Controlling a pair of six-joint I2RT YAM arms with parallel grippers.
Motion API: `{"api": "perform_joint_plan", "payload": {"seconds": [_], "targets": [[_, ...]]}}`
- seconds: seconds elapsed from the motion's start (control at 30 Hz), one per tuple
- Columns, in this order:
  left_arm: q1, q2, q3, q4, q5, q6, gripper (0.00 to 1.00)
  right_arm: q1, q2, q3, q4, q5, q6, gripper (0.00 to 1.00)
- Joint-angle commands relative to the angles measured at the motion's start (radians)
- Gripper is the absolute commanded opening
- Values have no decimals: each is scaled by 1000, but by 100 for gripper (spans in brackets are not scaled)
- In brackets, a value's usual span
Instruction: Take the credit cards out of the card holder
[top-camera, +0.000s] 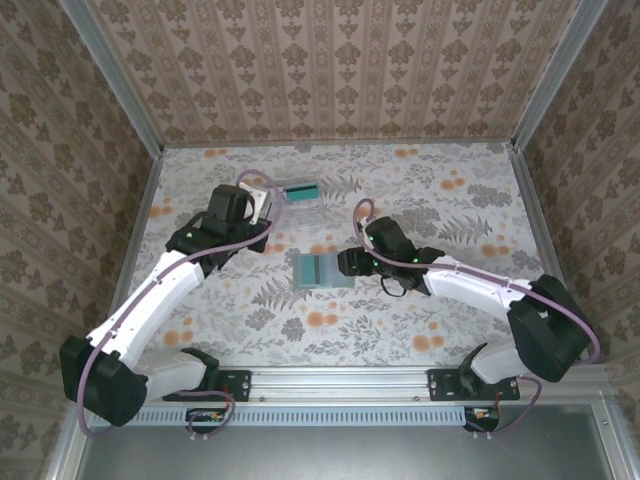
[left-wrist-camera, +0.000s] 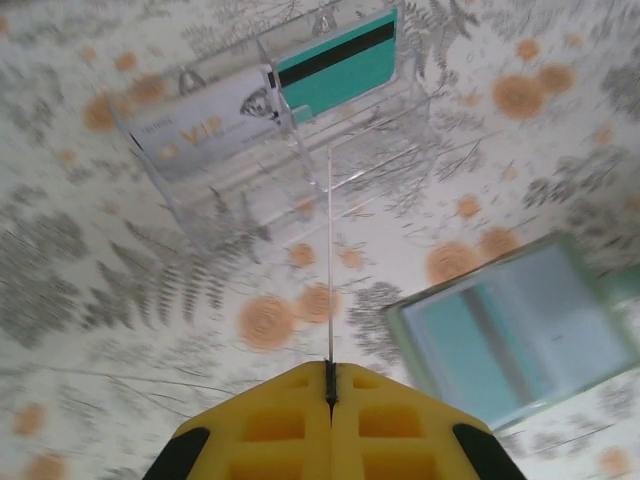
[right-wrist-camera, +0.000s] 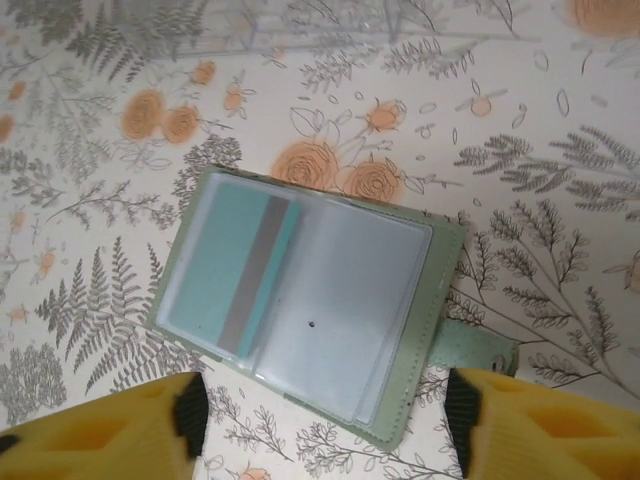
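Your right claw (right-wrist-camera: 325, 410) gapes wide and empty above the open card holder (right-wrist-camera: 310, 310), a teal card (right-wrist-camera: 235, 270) still pocketed. In the left wrist view, your left claw (left-wrist-camera: 330, 382) pinches a thin card (left-wrist-camera: 329, 260) edge-on.

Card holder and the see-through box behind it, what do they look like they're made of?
The card holder: matte green cover, probably faux leather or fabric, going by its seamed rim; inside, glossy clear plastic sleeves with a teal card showing through. The box: rigid clear plastic, perhaps acrylic, see-through walls with bright glinting edges.
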Motion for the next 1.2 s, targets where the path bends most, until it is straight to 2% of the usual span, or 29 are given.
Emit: {"api": "perform_joint_plan", "payload": {"seconds": [0.0, 0.03, 0.1, 0.2, 0.4, 0.53, 0.57, 0.73, 0.87, 1.17], "targets": [[-9, 30, 54, 18, -72, 344, 0, -2, -86, -35, 3, 25, -7, 76], [-10, 46, 61, 26, -67, 408, 0, -2, -104, -42, 3, 33, -6, 81], [-8, 78, 75, 35, -49, 523, 0, -2, -133, -55, 6, 50, -3, 100], [7, 130, 98, 48, -9, 654, 0, -4, -163, -68, 9, 62, 0, 100], [46, 200, 125, 97, 83, 807, 0, -9, -172, -74, 4, 80, 5, 100], [47, 235, 65, 232, -13, 969, 0, -11, -170, -77, 9, 78, 14, 100], [70, 245, 55, 255, -15, 1005, 0, -12, -168, -77, 9, 79, 13, 100], [107, 294, 83, 248, 37, 1050, 0, -17, -168, -81, 8, 87, 14, 100], [109, 334, 90, 261, 22, 1105, 0, -20, -165, -82, 11, 86, 17, 100], [123, 428, 141, 272, 18, 1124, 0, -23, -157, -83, 11, 88, 23, 100]]}}
